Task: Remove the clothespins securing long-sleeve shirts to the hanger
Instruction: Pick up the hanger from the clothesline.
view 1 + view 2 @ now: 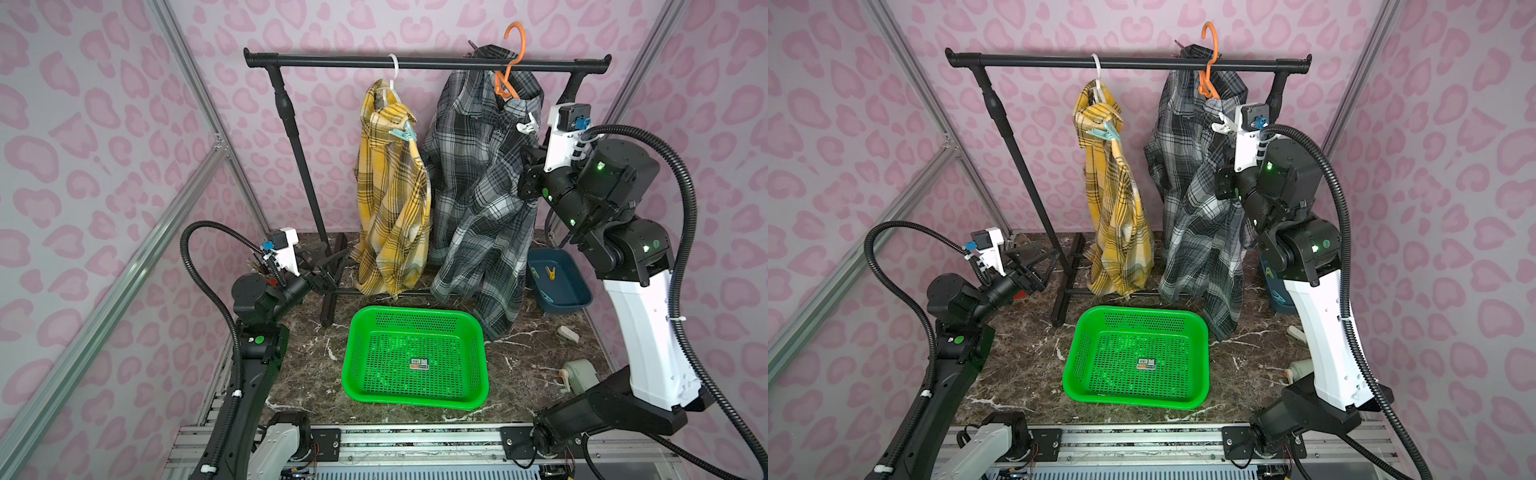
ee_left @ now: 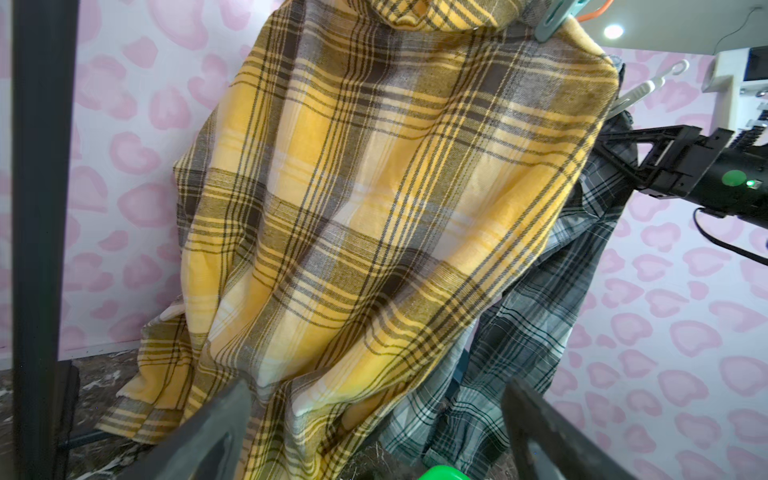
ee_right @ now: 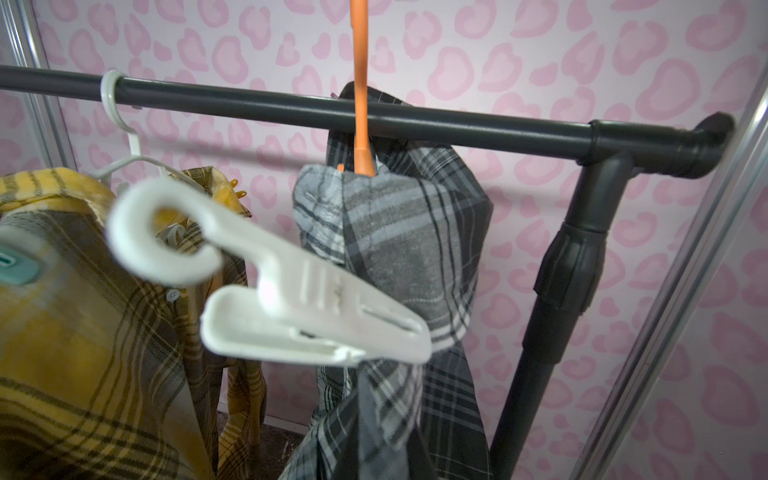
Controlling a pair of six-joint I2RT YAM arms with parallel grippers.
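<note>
A yellow plaid shirt [image 1: 390, 208] hangs on a white hanger [image 1: 392, 81], pinned by a teal clothespin [image 1: 404, 132] [image 2: 555, 18]. Beside it a black-grey plaid shirt [image 1: 478, 187] hangs on an orange hanger [image 1: 513, 54], with a white hooked clothespin [image 1: 527, 124] [image 3: 307, 307] clipped at its shoulder. My right gripper [image 1: 521, 166] [image 3: 383, 440] is raised just below that white pin. Its fingers are pinched on a fold of the black-grey shirt. My left gripper [image 1: 332, 266] [image 2: 378, 384] sits low by the rack's foot, open and empty, facing the yellow shirt's hem.
A black rail [image 1: 415, 63] on two posts carries the white hanger. A green basket [image 1: 347, 374] lies in front of the shirts. A blue bin [image 1: 582, 286] at the right holds a yellow clothespin [image 1: 550, 272]. Two whitish objects [image 1: 579, 374] lie at the front right.
</note>
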